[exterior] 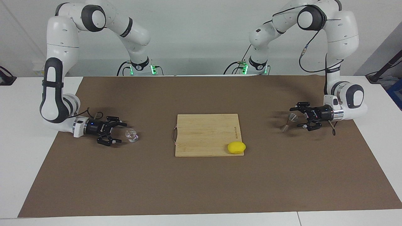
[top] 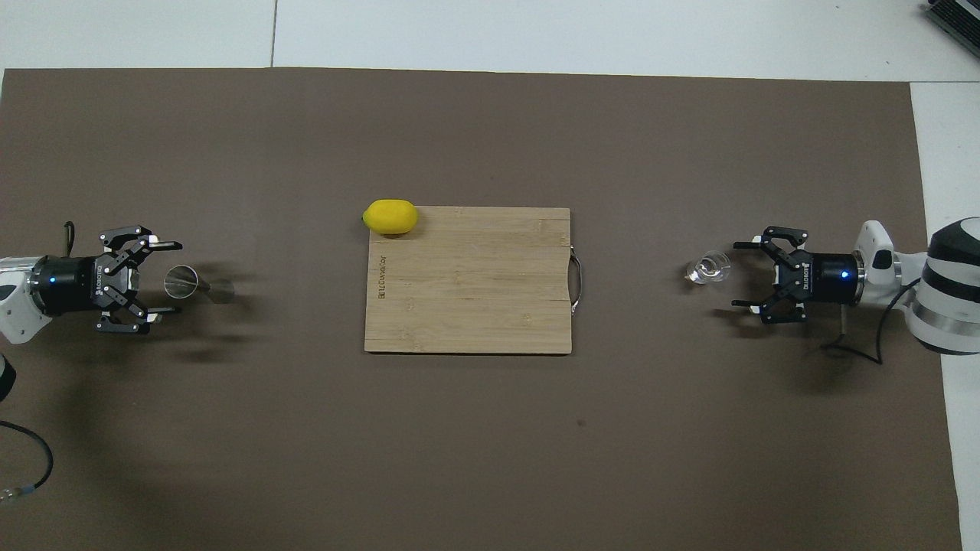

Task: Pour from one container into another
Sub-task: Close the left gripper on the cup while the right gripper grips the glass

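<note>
Both spread wide, nothing gripped: right gripper (exterior: 118, 132) level beside glass cup (exterior: 131, 135) at its end of mat; left gripper (exterior: 297, 117) flanking jigger (exterior: 289, 121) at its end; sideways approach judged for upright grasps

A white table (exterior: 19, 150) carries a large brown mat (exterior: 201, 185) that fills most of the facing view. At the frame's centre a bamboo cutting board (exterior: 204, 133) lies flat on the mat, its metal handle (exterior: 173, 135) at its left edge; a yellow lemon (exterior: 236, 147) sits at its lower right corner. A clear glass cup (exterior: 132, 135) stands on the mat at centre left, a steel jigger (exterior: 289, 122) at centre right
</note>
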You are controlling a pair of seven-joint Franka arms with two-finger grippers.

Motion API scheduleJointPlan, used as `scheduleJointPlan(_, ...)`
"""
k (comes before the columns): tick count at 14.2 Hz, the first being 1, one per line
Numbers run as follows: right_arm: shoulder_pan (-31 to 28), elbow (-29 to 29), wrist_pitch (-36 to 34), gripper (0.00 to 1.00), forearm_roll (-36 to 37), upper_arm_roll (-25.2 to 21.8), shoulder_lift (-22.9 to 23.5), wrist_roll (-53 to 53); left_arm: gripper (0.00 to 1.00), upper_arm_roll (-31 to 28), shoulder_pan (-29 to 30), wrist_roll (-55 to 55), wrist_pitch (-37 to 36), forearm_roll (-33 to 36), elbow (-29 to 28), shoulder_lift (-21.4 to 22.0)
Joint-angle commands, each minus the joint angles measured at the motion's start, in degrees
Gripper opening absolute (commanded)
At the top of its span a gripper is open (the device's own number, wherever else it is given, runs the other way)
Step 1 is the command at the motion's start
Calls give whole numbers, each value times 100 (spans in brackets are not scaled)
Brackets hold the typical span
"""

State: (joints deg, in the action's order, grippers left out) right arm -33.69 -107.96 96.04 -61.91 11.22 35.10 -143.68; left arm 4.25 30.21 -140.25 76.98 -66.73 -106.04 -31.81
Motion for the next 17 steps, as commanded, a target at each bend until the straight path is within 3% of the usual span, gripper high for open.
scheduleJointPlan(1,-121,354,-77,100,109,152,295,130,100,-47,-94,-205,98,-95,-66,0)
scheduleJointPlan(17,29,346,-33,100,-92,249,419,420,100,-65,-86,-372,168,248,-180,17)
